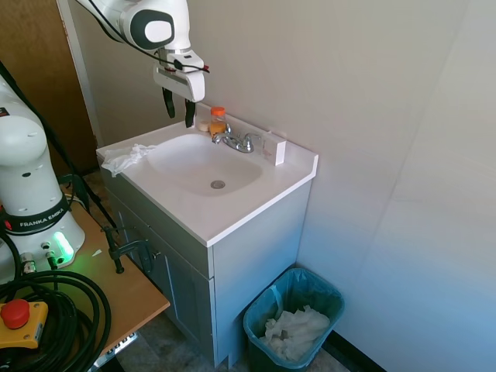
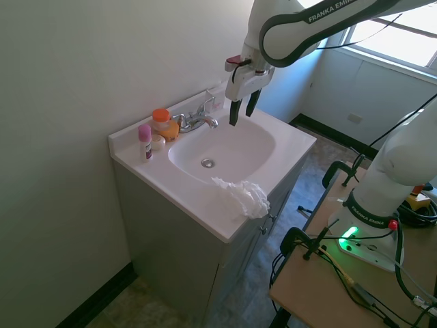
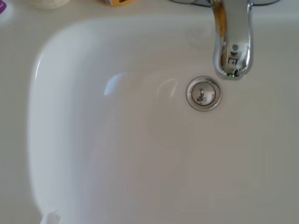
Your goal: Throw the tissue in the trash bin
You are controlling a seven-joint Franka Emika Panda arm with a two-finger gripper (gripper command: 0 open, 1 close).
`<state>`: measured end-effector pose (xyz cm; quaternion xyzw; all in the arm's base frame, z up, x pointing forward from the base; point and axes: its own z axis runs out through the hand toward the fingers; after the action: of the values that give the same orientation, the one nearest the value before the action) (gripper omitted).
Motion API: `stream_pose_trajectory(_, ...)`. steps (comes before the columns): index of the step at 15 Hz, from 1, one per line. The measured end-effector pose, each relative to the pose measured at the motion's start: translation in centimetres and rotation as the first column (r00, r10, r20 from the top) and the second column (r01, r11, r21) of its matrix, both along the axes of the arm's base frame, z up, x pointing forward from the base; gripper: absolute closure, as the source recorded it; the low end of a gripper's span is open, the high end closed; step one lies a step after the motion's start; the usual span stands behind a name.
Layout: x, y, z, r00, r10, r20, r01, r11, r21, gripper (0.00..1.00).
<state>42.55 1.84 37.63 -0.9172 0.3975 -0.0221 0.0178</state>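
Observation:
The tissue [image 1: 126, 160], small, crumpled and white, lies on the front corner of the white sink counter [image 1: 232, 213]; the second exterior view shows the tissue [image 2: 244, 196] at the counter's near edge. High above the basin hangs my gripper [image 1: 179, 108], open and empty, well apart from the tissue. It shows again as gripper [image 2: 243, 109] over the sink bowl. On the floor beside the cabinet stands the dark teal trash bin [image 1: 293, 322], bag-lined and holding a heap of white paper. A sliver of the tissue [image 3: 50, 217] shows in the wrist view.
A chrome faucet [image 1: 239, 141] and an orange-capped bottle [image 1: 218, 121] stand at the back of the basin. A pink-capped tube [image 2: 145, 142] sits on the counter's far end. The drain [image 3: 203, 93] lies under the wrist camera. A wooden table edge [image 1: 132, 291] adjoins the cabinet.

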Motion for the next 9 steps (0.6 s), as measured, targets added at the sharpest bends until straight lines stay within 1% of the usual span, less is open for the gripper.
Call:
stream_pose_trajectory(1,0.0,0.0,0.0,1.000,0.000,0.000,0.000,1.000,-0.002,0.00)
stream_pose_trajectory(4,0.6,1.8,1.4,1.000,0.017,-0.002,-0.017,0.999,-0.044,0.00)
stream_pose_trajectory(6,0.8,4.6,2.5,0.998,0.060,-0.004,-0.060,0.997,-0.053,0.00)
stream_pose_trajectory(8,0.0,8.1,2.3,0.995,0.104,-0.015,-0.104,0.993,-0.061,0.00)
stream_pose_trajectory(9,-0.8,9.8,1.6,0.992,0.125,-0.030,-0.127,0.990,-0.066,0.00)
